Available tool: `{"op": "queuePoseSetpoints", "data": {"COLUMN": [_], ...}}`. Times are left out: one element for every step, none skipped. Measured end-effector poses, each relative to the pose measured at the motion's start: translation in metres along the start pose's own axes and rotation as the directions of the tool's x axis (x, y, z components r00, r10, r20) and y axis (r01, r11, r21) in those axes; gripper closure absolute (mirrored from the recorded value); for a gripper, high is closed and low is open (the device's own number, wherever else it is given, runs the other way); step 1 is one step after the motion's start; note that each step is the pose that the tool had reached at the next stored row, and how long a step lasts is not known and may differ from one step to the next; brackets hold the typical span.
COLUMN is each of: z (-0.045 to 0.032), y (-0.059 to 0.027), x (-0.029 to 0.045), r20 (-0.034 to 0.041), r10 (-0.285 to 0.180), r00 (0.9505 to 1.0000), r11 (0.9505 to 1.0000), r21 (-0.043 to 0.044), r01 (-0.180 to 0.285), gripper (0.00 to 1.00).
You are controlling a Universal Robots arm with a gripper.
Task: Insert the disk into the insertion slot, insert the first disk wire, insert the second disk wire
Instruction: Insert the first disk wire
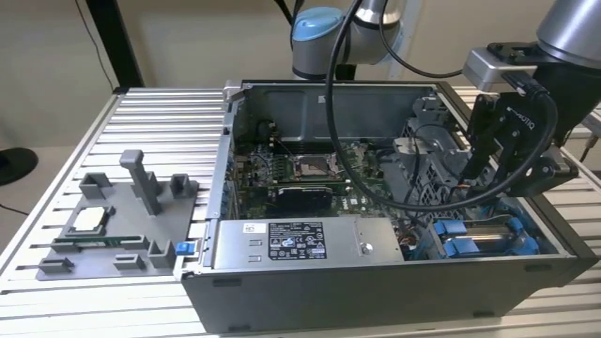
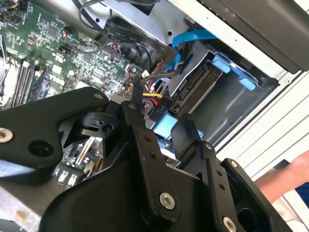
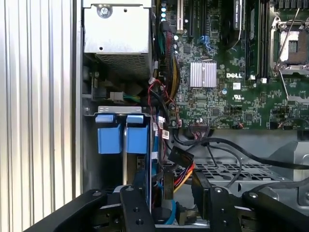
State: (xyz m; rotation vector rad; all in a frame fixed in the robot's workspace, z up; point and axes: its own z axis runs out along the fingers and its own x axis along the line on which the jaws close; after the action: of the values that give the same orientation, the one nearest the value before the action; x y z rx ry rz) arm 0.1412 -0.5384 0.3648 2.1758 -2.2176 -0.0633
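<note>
Ribbed aluminium table (image 1: 160,113), open grey computer case (image 1: 376,296). Silver-grey disk (image 1: 483,239) in blue carrier looks seated in the grey sheet-metal insertion slot (image 2: 236,104), beside the grey labelled power-supply box (image 1: 300,243). Black gripper (image 2: 161,121) hovers over the disk's connector end; it grips nothing. Wire step, I'd say: square plug to port, push straight, keep red-yellow wires (image 2: 152,96) clear.

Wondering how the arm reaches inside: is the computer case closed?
No: in the exterior view the computer case lies open, its green motherboard plainly showing.
</note>
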Motion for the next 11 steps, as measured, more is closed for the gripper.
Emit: {"op": "queuePoseSetpoints", "data": {"z": [-0.0002, -0.0002, -0.0002, -0.0003, -0.0003, -0.0003, -0.0003, -0.0003, -0.0003, -0.0003, -0.0003], "y": [-0.0003, -0.0004, -0.0005, -0.0006, -0.0006, -0.0007, -0.0007, -0.0007, -0.0007, -0.0008, -0.0008], "x": [0.0, 0.0, 0.0, 0.0, 0.0, 0.0, 0.0, 0.0, 0.0, 0.0, 0.0], "r20": [0.0004, 0.0006, 0.0007, 0.0006, 0.0005, 0.0004, 0.0005, 0.0005, 0.0005, 0.0005, 0.0005], "r10": [0.0, 0.0, 0.0, 0.0, 0.0, 0.0, 0.0, 0.0, 0.0, 0.0, 0.0], "r00": [1.0, 1.0, 1.0, 1.0, 1.0, 1.0, 1.0, 1.0, 1.0, 1.0, 1.0], "r11": [1.0, 1.0, 1.0, 1.0, 1.0, 1.0, 1.0, 1.0, 1.0, 1.0, 1.0], "r21": [0.0, 0.0, 0.0, 0.0, 0.0, 0.0, 0.0, 0.0, 0.0, 0.0, 0.0], "r01": [0.0, 0.0, 0.0, 0.0, 0.0, 0.0, 0.0, 0.0, 0.0, 0.0, 0.0], "gripper": [0.0, 0.0, 0.0, 0.0, 0.0, 1.0, 1.0, 1.0, 1.0, 1.0, 1.0]}}
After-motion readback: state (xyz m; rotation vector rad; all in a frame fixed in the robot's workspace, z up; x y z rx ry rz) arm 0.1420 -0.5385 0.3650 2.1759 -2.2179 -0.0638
